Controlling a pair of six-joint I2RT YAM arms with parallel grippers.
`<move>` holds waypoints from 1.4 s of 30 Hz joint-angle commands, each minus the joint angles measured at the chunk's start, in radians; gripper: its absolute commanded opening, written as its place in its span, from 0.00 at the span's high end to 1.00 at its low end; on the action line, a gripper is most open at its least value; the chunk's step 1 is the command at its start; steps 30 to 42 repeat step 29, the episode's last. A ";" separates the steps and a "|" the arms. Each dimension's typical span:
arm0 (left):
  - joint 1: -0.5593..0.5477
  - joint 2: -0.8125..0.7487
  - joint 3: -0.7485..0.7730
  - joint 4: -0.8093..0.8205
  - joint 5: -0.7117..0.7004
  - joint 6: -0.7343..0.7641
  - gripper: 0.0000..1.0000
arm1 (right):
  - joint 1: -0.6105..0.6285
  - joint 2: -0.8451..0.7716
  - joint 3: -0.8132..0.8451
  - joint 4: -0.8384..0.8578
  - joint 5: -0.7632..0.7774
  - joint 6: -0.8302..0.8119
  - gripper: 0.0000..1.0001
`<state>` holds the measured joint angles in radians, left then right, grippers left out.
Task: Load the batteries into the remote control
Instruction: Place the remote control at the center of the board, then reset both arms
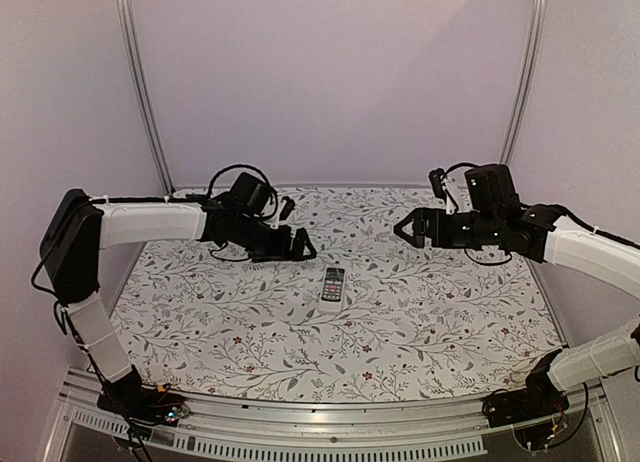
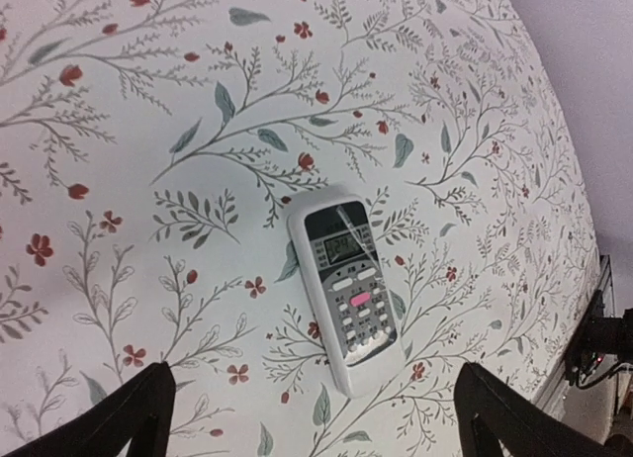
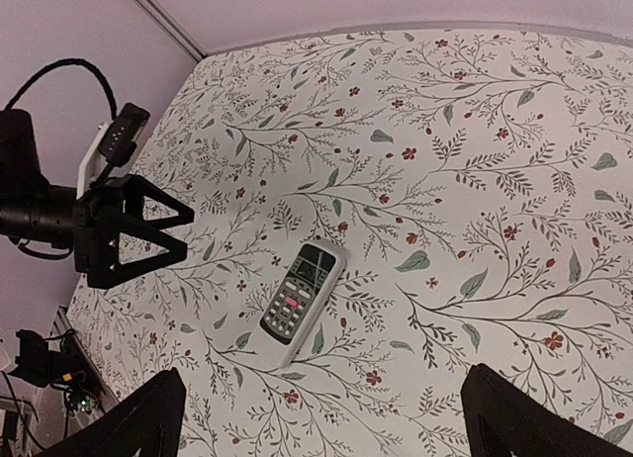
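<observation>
The remote control (image 1: 333,284) lies flat on the floral cloth near the table's middle, buttoned face up and display end toward the back. My left gripper (image 1: 305,245) hovers just behind and left of it, open and empty. In the left wrist view the remote control (image 2: 348,294) sits ahead of the wide-apart left gripper (image 2: 312,419). My right gripper (image 1: 403,228) hangs open to the back right, apart from the remote. The right wrist view shows the remote control (image 3: 302,301), the left gripper (image 3: 148,229) beyond it, and the empty right gripper (image 3: 321,412). The batteries are out of view.
The floral cloth (image 1: 300,352) covers the whole table. Two metal posts (image 1: 145,92) (image 1: 525,72) rise at the back corners against pale walls. An aluminium rail (image 1: 330,422) runs along the near edge between the arm bases.
</observation>
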<state>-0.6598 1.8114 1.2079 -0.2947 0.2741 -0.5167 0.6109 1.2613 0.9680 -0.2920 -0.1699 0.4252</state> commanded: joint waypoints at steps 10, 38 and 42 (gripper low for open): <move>0.144 -0.472 -0.268 -0.022 -0.327 0.042 0.00 | -0.152 -0.186 -0.193 0.026 0.019 -0.050 0.01; 0.149 -0.552 -0.522 0.109 -0.395 -0.057 0.00 | -0.172 -0.140 -0.530 0.390 -0.053 0.070 0.01; 0.149 -0.552 -0.522 0.109 -0.395 -0.057 0.00 | -0.172 -0.140 -0.530 0.390 -0.053 0.070 0.01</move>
